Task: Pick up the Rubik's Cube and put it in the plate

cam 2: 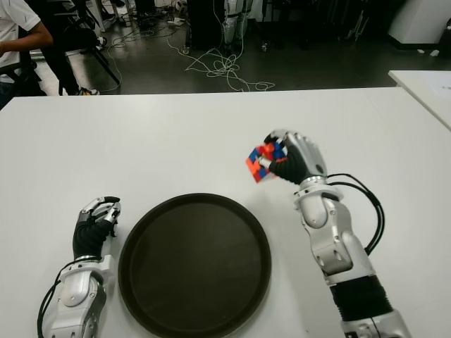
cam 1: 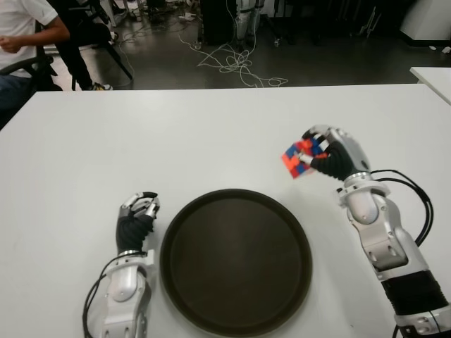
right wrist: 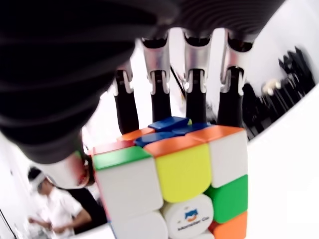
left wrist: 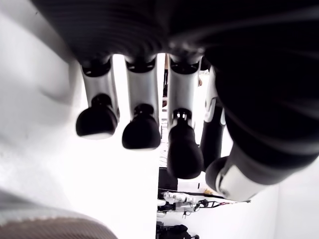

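1. currently, right hand [cam 1: 331, 156]: raised above the white table [cam 1: 211, 134], to the right of and beyond the plate. its fingers [right wrist: 194, 99] are curled around the rubik's cube [cam 1: 299, 158], gripping it.
2. rubik's cube: held in the right hand, clear of the table top, tilted. red and blue faces show in the eye views; the right wrist view shows white, yellow, green and orange squares, and a white centre square with a small logo. it is not over the plate; it shows just past the plate's far right edge.
3. plate [cam 1: 204, 211]: round, dark brown, shallow rim, lying flat on the table near the front edge, between the two arms. nothing lies in it.
4. left hand [cam 1: 137, 215]: shows just left of the plate's rim, fingers [left wrist: 142, 132] curled inward, holding nothing.
5. table: white, plain top, spanning most of the view.
6. person [cam 1: 21, 35]: seated on a chair beyond the table's far left corner, white shirt, only partly in view.
7. cables [cam 1: 232, 63]: a loose pale tangle on the dark floor beyond the table.
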